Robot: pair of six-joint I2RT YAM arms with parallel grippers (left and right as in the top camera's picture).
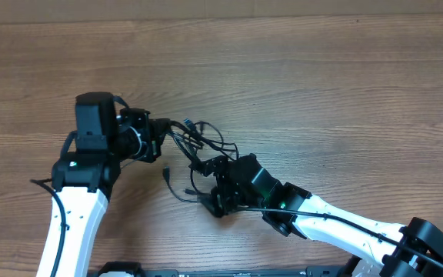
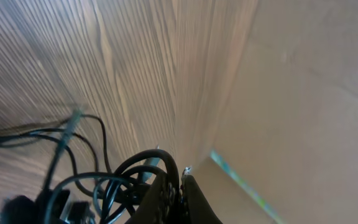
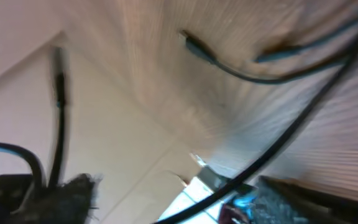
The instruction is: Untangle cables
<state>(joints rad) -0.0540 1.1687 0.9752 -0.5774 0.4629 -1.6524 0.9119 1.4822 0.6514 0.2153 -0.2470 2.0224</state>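
Roughly mid-table, a bit toward the left and near edges, the cables sit as a loose black tangle strung between the two grippers. Left gripper comes in from the left edge side. Its jaws are at the tangle's left end. In the left wrist view the left gripper has jaws narrow, nearly together, with cable loops bunched over and around them, so it looks clamped on cord. Right gripper reaches in from the near right corner. It sits at the tangle's lower right end, cords draped over its top. One loose end with a plug trails toward the near edge, between the two arms, in the air above the table.

Right wrist view is badly blurred. One cord curves above the wood to a small plug tip, and another runs diagonally past the lens. Dark shapes at the bottom corners are unreadable, so right jaws' opening cannot be told. Overhead doesn't help either, as the gripper body and cords hide the tips. Which strand belongs to which cable cannot be told where they cross. Both arms are cut off by the frame's lower edge.
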